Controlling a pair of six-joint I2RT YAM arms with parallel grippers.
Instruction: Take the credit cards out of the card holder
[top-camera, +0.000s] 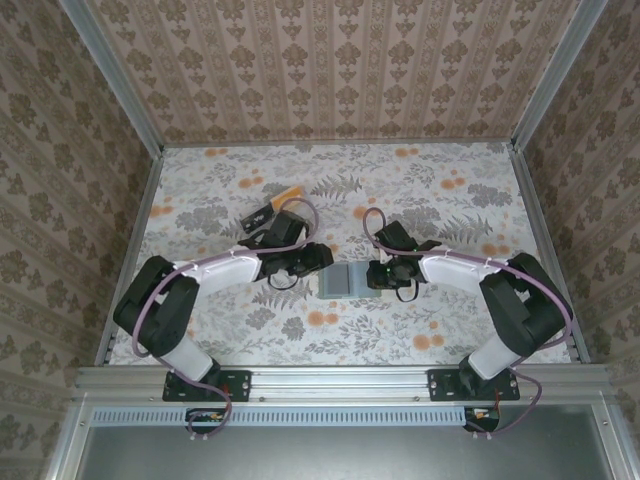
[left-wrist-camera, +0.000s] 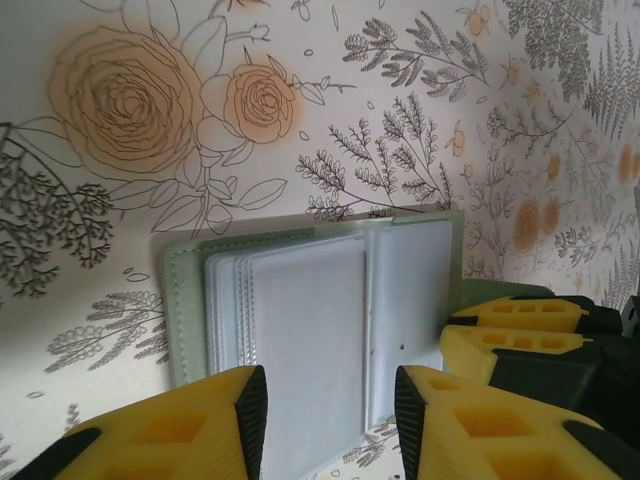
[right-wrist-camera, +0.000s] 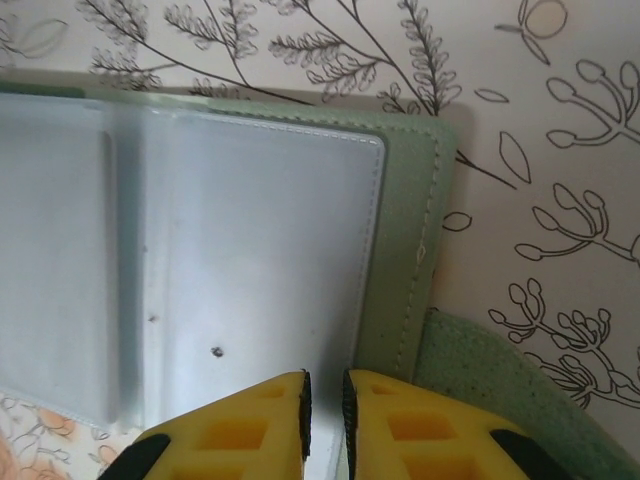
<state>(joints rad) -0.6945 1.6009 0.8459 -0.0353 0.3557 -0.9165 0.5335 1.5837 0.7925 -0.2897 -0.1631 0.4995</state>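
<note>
The card holder (top-camera: 344, 280) lies open on the floral table between both arms, its blue-grey panels facing up inside a grey-green stitched rim (right-wrist-camera: 410, 230). In the left wrist view a stack of clear sleeves (left-wrist-camera: 290, 310) covers its left panel. My left gripper (left-wrist-camera: 330, 400) hovers open, its yellow fingers apart over those sleeves. My right gripper (right-wrist-camera: 325, 395) is pinched almost together on the right panel's near edge, and its fingers (left-wrist-camera: 520, 315) also appear at the holder's right side. The credit cards are hidden.
A black-and-orange block (top-camera: 268, 212) lies behind the left arm. A green felt-like piece (right-wrist-camera: 500, 390) sticks out beside the holder's right rim. Metal rails border the table (top-camera: 330, 340) at left, right and front.
</note>
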